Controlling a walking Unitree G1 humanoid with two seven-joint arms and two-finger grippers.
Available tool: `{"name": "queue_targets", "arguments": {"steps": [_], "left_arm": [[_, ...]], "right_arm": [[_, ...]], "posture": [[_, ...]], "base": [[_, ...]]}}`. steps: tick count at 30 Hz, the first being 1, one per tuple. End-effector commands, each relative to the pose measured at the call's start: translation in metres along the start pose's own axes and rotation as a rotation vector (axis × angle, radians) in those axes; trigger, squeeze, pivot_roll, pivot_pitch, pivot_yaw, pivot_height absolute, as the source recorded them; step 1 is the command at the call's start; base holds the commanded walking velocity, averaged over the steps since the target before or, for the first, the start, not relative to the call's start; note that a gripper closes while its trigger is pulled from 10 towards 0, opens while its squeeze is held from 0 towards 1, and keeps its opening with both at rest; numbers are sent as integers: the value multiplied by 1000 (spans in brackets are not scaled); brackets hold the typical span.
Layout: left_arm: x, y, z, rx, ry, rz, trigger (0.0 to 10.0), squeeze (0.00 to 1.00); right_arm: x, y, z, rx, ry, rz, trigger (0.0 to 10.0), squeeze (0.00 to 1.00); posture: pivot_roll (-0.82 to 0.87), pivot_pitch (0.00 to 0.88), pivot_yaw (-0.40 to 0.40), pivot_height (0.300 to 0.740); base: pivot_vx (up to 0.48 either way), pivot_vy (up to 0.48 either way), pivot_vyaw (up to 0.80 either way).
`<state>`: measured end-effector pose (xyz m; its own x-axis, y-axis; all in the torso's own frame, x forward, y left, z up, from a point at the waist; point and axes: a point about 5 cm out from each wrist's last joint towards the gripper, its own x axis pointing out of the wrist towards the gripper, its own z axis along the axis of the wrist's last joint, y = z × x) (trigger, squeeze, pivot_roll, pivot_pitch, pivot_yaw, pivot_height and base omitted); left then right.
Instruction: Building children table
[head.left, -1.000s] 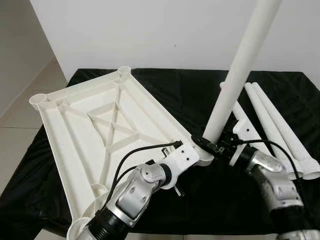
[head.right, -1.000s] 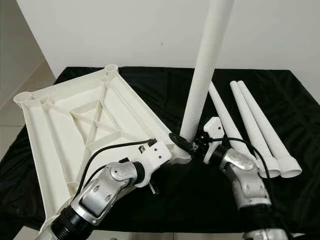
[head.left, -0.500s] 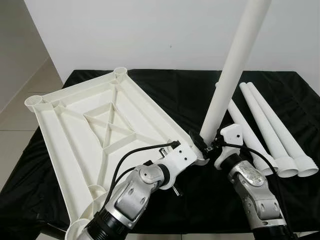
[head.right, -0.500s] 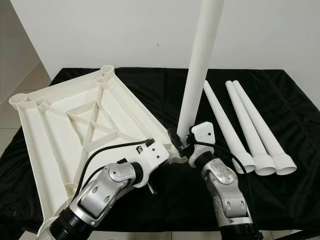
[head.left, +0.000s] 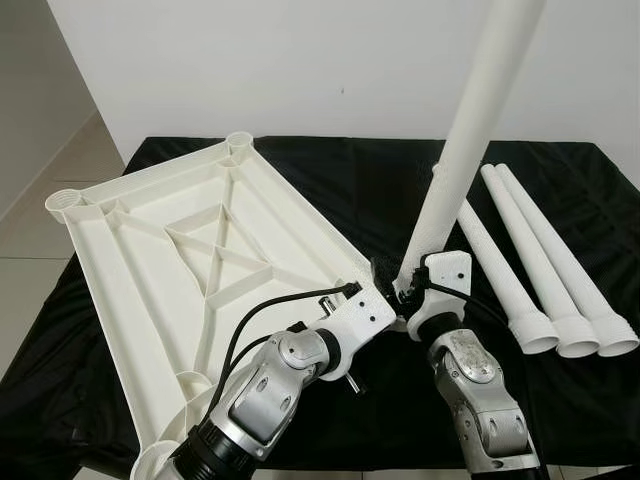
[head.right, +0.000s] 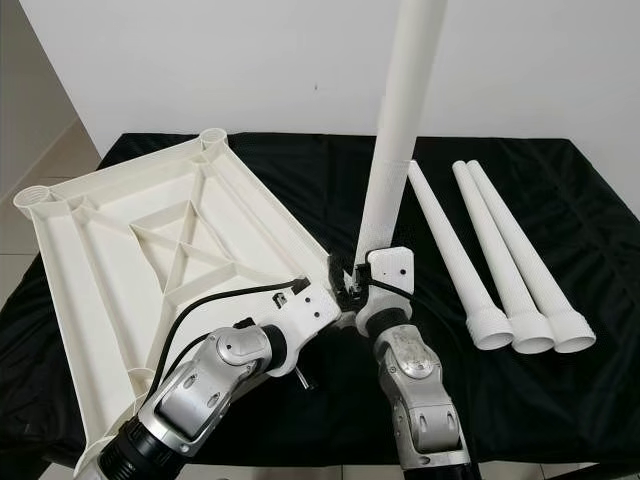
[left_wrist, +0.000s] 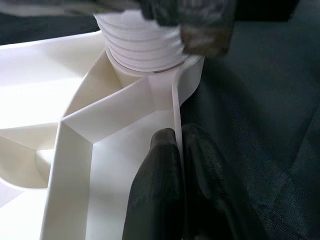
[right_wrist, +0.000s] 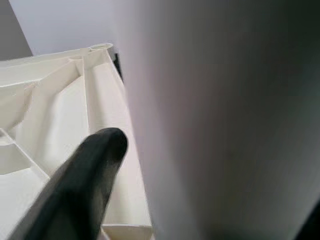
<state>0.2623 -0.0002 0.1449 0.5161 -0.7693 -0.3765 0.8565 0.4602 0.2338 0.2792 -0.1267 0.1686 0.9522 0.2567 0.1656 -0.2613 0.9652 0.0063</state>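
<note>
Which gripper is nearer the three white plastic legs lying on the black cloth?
Right. The right gripper is open around the upright white leg, beside the three lying legs. The left gripper pinches the white tabletop's rim, farther away.

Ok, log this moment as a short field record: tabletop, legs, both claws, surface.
tabletop: white plastic tabletop, upside down, ribs facing up
surface: black cloth under everything
upright leg: white leg standing nearly upright, threaded end at the tabletop's near right corner socket
spare legs: three loose legs lying side by side on the cloth to the right
left claw: left claw pinched on the tabletop's rim beside that corner
right claw: right claw open around the upright leg near its base
</note>
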Motion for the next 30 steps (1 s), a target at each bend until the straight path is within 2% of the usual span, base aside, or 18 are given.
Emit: {"name": "queue_targets", "arguments": {"steps": [1, 4, 9, 11, 12, 13, 15, 16, 19, 24, 30], "left_arm": [[3, -11, -6, -23, 7, -47, 10000, 0], [4, -11, -6, -24, 6, -48, 10000, 0], [5, -12, -5, -24, 2, -51, 10000, 0], [5, -12, -5, -24, 2, -51, 10000, 0], [5, -12, -4, -24, 1, -52, 10000, 0], [5, -12, -4, -23, 0, -53, 10000, 0], [6, -12, -3, -23, -1, -53, 10000, 0], [6, -12, -3, -22, -2, -54, 10000, 0], [7, -13, -2, -22, -5, -57, 10000, 0], [8, -13, -1, -20, -8, -59, 10000, 0], [8, -13, -1, -20, -10, -58, 10000, 0]], "right_arm": [[-2, 1, 3, 13, -4, 30, 10000, 1000], [-2, -3, 6, 14, -11, 49, 10000, 1000], [0, -22, 15, -32, -29, 155, 10000, 1000], [0, -22, 15, -32, -29, 155, 10000, 1000], [0, -26, 16, -43, -17, 203, 10000, 1000], [0, -33, 17, -55, -9, 245, 10000, 878], [0, -37, 18, -64, -4, 270, 10000, 878], [0, -43, 18, -84, 6, 301, 10000, 0], [0, -58, 16, -93, 52, 391, 10000, 0], [-2, -64, 5, -86, 127, 510, 10000, 0], [2, -70, -6, -94, 161, 550, 10000, 0]], "posture": [[-102, 106, 16, 740], [-104, 105, 16, 740], [-110, 105, 18, 740], [-110, 105, 18, 740], [-112, 106, 18, 740], [-114, 106, 19, 740], [-114, 106, 19, 740], [-116, 105, 21, 740], [-118, 103, 23, 740], [-119, 99, 23, 740], [-115, 91, 21, 740]], "base": [[0, 0, 0], [0, 0, 0], [0, 0, 0], [0, 0, 0], [0, 0, 0], [0, 0, 0], [0, 0, 0], [0, 0, 0], [0, 0, 0], [0, 0, 0], [0, 0, 0]]}}
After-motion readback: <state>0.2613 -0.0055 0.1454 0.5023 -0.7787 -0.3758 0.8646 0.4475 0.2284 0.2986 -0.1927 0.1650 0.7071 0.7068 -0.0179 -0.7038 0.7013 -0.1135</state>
